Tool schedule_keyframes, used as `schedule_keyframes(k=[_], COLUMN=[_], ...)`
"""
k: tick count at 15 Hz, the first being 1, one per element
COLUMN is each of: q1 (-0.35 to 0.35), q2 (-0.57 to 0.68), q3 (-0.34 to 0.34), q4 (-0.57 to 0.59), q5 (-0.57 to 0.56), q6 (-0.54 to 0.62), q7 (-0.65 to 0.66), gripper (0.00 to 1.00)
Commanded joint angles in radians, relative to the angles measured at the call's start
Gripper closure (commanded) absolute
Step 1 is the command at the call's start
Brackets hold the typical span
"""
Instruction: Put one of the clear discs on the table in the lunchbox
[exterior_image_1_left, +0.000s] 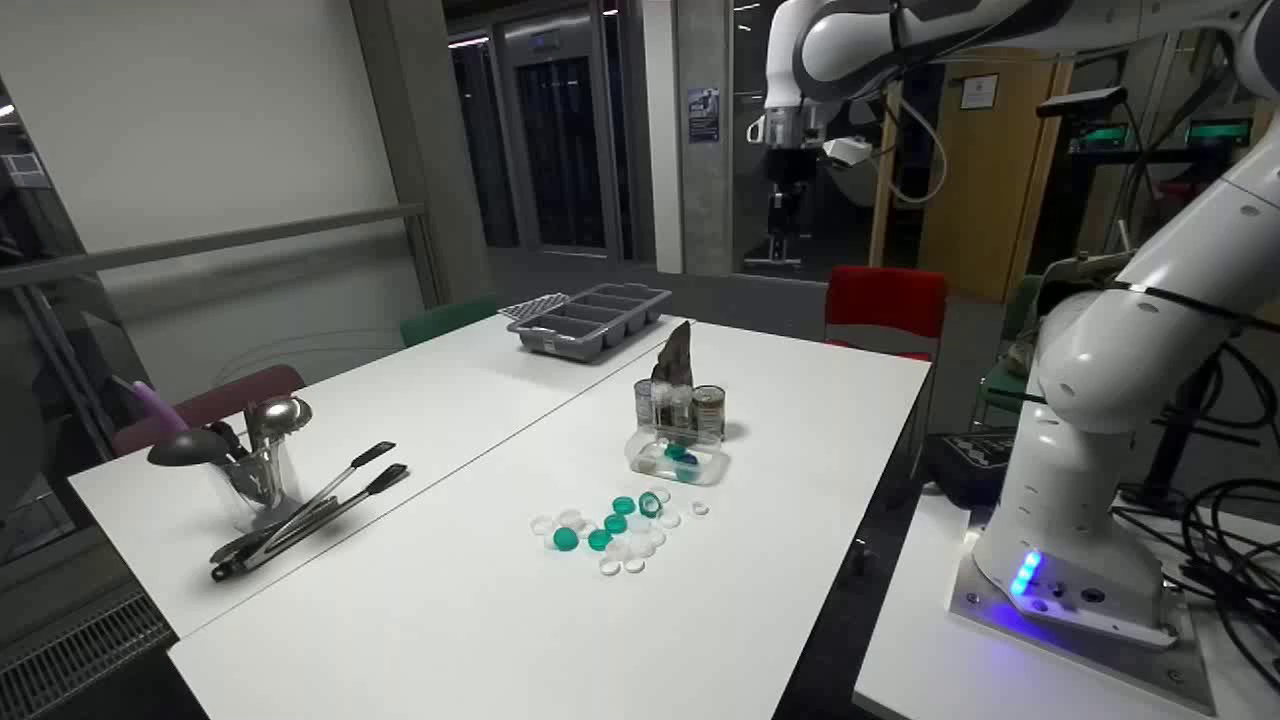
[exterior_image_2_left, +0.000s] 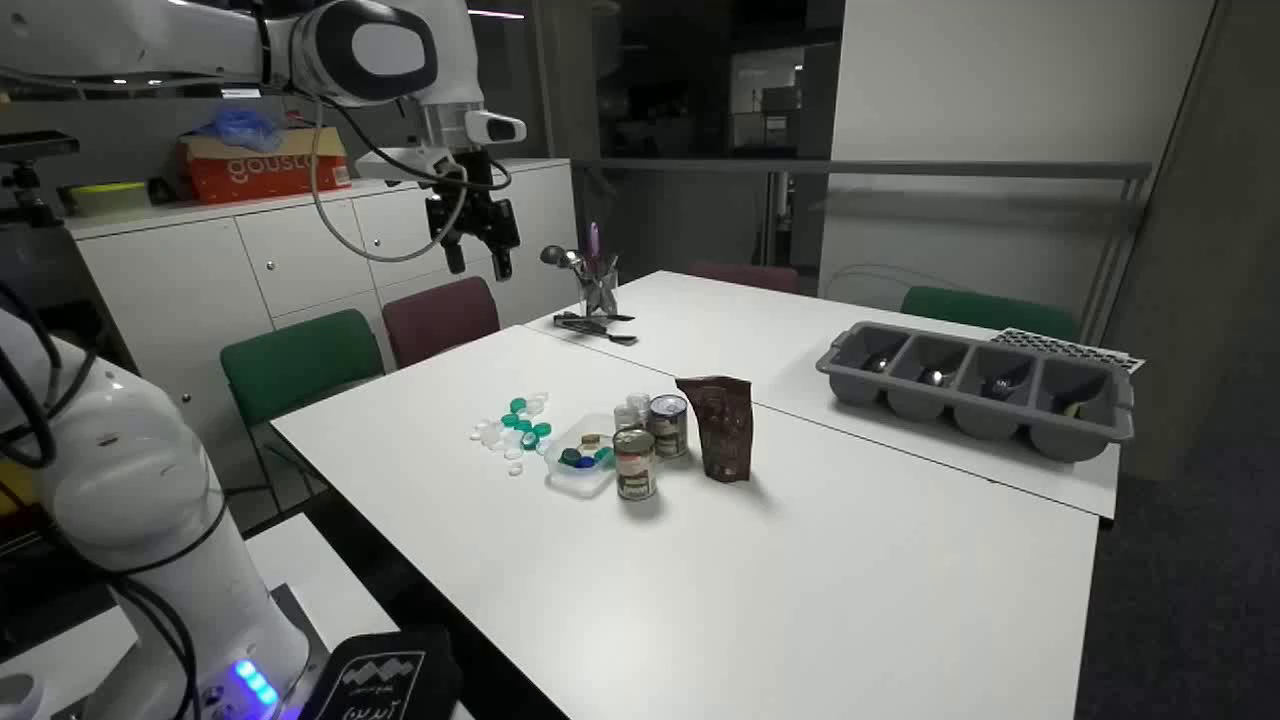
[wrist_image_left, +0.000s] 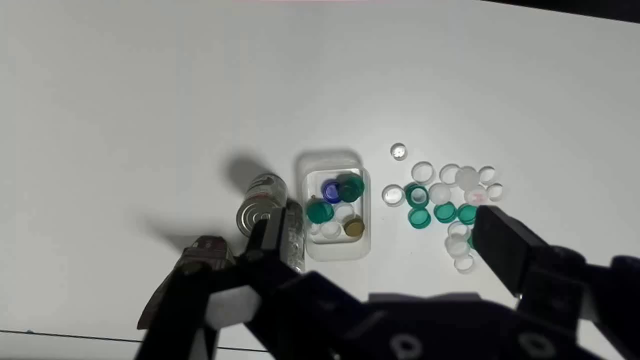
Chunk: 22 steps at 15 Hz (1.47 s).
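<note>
Several clear discs (wrist_image_left: 393, 195) lie on the white table (wrist_image_left: 150, 75), mixed with teal-green discs; the clear discs also show in both exterior views (exterior_image_1_left: 635, 565) (exterior_image_2_left: 515, 468). A small clear disc (wrist_image_left: 398, 151) lies a little apart. The lunchbox is a clear open tub (wrist_image_left: 337, 252) beside them, also in both exterior views (exterior_image_1_left: 712, 464) (exterior_image_2_left: 580, 484). It holds green, blue, brown and clear discs. My gripper (wrist_image_left: 380, 220) is open with nothing between its fingers, high above the table (exterior_image_2_left: 480, 268). In the wrist view its right finger hides part of the disc group.
Cans (exterior_image_2_left: 635, 465) (exterior_image_1_left: 709, 408) and a dark brown pouch (exterior_image_2_left: 722, 428) stand close beside the lunchbox. A grey divided tray (exterior_image_2_left: 980, 385) sits farther off. Tongs (exterior_image_1_left: 310, 515) and a clear holder of utensils (exterior_image_1_left: 262, 480) stand on the table's far part.
</note>
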Motion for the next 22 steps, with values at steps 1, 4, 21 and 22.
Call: schedule_keyframes(k=[1, 4, 21, 22], q1=[-0.007, -0.007, 0.068, 0.066], q2=[0.001, 0.001, 0.579, 0.607], q3=[0.006, 0.006, 0.088, 0.100], q4=[0.002, 0.002, 0.495, 0.528], q5=[0.003, 0.003, -0.027, -0.030], q6=[-0.002, -0.002, -0.045, -0.067], q7=[-0.003, -0.003, -0.449, -0.466], gripper=[0.00, 0.00, 0.00, 0.00])
